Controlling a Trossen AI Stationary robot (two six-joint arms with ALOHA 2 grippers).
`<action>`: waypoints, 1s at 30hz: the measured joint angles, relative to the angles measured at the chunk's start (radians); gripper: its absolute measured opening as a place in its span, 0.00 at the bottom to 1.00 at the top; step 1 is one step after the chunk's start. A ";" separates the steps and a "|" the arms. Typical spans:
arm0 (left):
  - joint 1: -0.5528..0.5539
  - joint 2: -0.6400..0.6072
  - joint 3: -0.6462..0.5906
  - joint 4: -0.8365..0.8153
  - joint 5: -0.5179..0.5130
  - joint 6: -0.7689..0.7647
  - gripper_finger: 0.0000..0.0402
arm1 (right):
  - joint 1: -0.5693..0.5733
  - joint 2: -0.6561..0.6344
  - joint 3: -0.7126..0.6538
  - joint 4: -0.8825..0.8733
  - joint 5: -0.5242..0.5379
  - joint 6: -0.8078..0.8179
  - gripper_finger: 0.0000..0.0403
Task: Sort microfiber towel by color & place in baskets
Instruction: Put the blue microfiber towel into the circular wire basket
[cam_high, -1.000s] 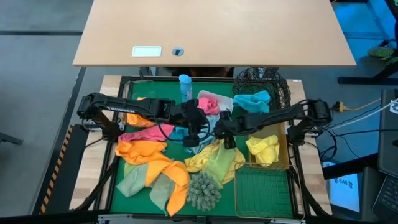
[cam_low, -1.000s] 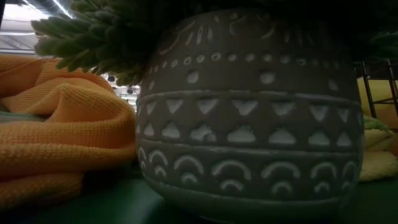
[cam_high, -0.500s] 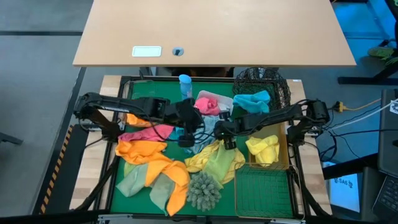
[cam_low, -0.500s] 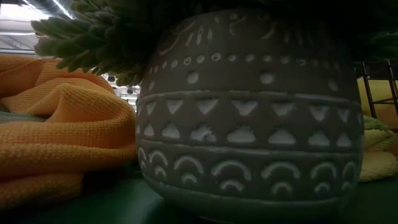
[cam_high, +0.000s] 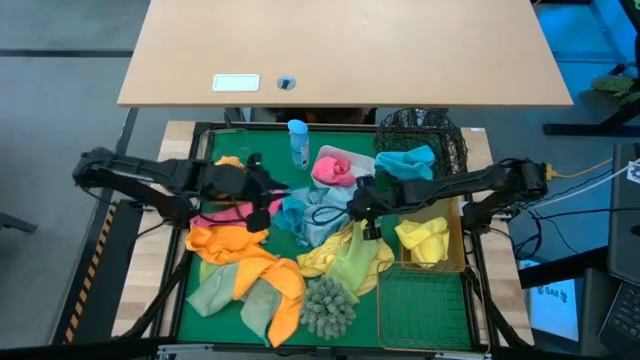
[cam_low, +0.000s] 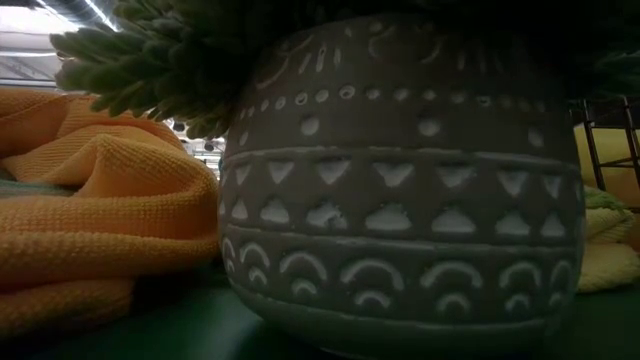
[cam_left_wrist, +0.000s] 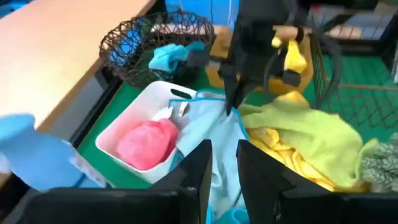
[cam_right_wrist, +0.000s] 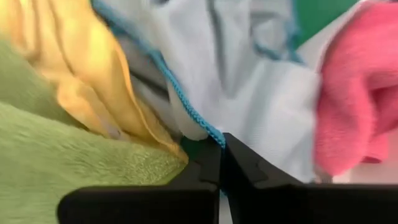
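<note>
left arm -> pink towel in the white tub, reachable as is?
Probably yes. The pink towel lies uncovered on top in the white tub, straight ahead of the left gripper, whose fingers are slightly apart. Only the pale blue cloth drapes nearby; the right gripper works beside it.

No legible text, label or number on anything in view.

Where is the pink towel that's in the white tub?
In the high view, the pink towel sits in the white tub, beside the small blue bottle.
</note>
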 joint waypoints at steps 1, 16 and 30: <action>-0.002 -0.023 -0.048 0.043 0.000 -0.011 0.18 | 0.000 -0.023 0.000 0.000 0.000 0.016 0.02; -0.003 -0.059 -0.342 0.380 0.013 -0.127 0.18 | -0.001 -0.443 0.000 0.106 0.001 0.184 0.01; -0.003 -0.052 -0.343 0.401 0.012 -0.133 0.18 | -0.001 -0.754 0.001 0.301 0.227 0.122 0.01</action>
